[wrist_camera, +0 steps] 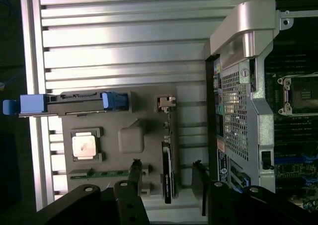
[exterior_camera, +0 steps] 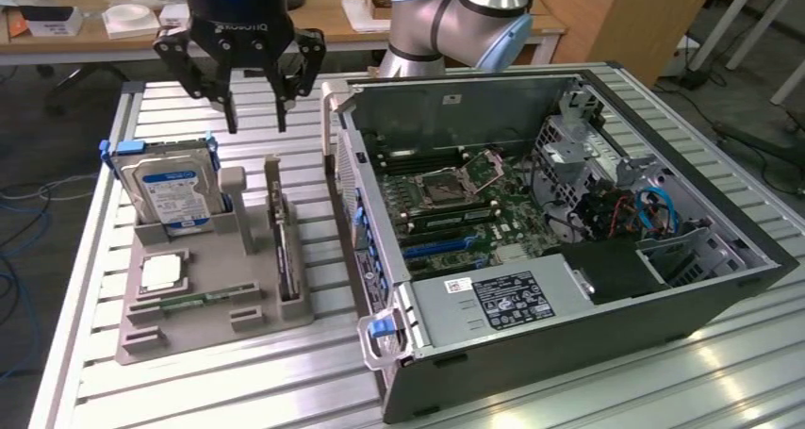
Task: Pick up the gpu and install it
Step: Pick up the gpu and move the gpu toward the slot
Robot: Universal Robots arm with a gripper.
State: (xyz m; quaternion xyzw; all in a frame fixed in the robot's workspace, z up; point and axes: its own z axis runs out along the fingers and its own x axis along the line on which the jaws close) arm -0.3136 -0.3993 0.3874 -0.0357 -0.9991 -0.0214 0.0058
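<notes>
One gpu stood on edge in a slot of the grey holder, a slim dark strip between two pale uprights. We saw the gripper hanging above and behind it, well apart, its jaws spread wide and holding nothing. In the wrist view the strip lay in line with the gap between the two black fingers. The arm stood behind the table, rounded, silver and pale blue, with the wrist pointing straight down. Beside the gpu the holder carried an upright silver hard drive in a blue caddy, a square chip and a green memory stick, both lying flat. Just beside the holder, at the exterior view's right, the dark metal case lay open, its green board showing. The table was ribbed aluminium.
</notes>
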